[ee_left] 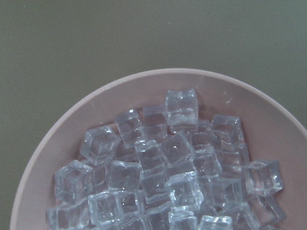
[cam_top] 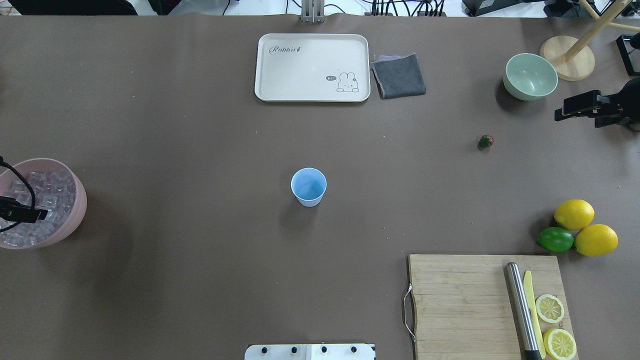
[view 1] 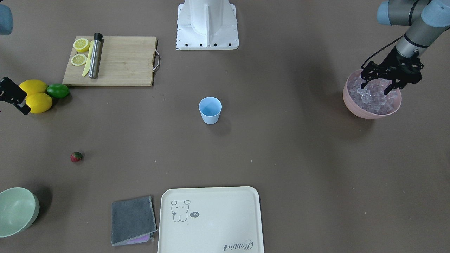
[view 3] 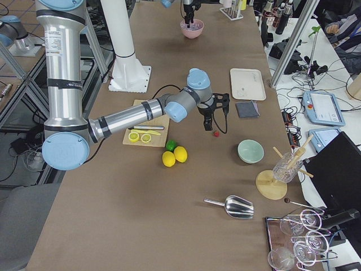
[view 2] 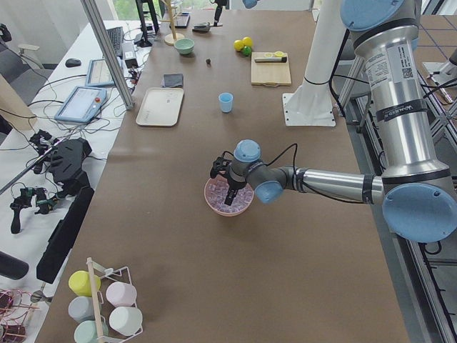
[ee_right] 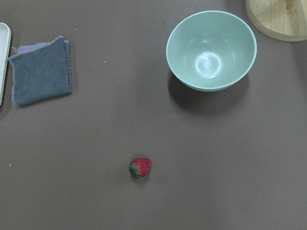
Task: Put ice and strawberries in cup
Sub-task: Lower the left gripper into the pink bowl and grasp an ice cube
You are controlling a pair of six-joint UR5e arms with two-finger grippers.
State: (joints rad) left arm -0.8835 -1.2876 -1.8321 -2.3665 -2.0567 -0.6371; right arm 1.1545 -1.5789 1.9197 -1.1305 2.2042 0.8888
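The pale-blue cup (view 1: 210, 110) stands upright and empty at the table's middle, also in the overhead view (cam_top: 308, 186). The ice (view 1: 372, 99) fills a pink bowl (view 1: 369, 114) at the robot's far left; the left wrist view shows the cubes (ee_left: 168, 163) close below. My left gripper (view 1: 376, 88) is open, its fingertips just above or among the top cubes. The strawberry (view 1: 76, 156) lies alone on the table, also in the right wrist view (ee_right: 140, 167). My right gripper (cam_top: 575, 107) hovers high near the strawberry (cam_top: 485, 141), looks open and holds nothing.
A wooden cutting board (view 1: 123, 61) carries lemon halves, a knife and a steel rod. Two lemons (view 1: 35, 95) and a lime (view 1: 58, 90) lie beside it. A pale-green bowl (view 1: 15, 211), a grey cloth (view 1: 133, 219) and a cream tray (view 1: 211, 219) line the far edge.
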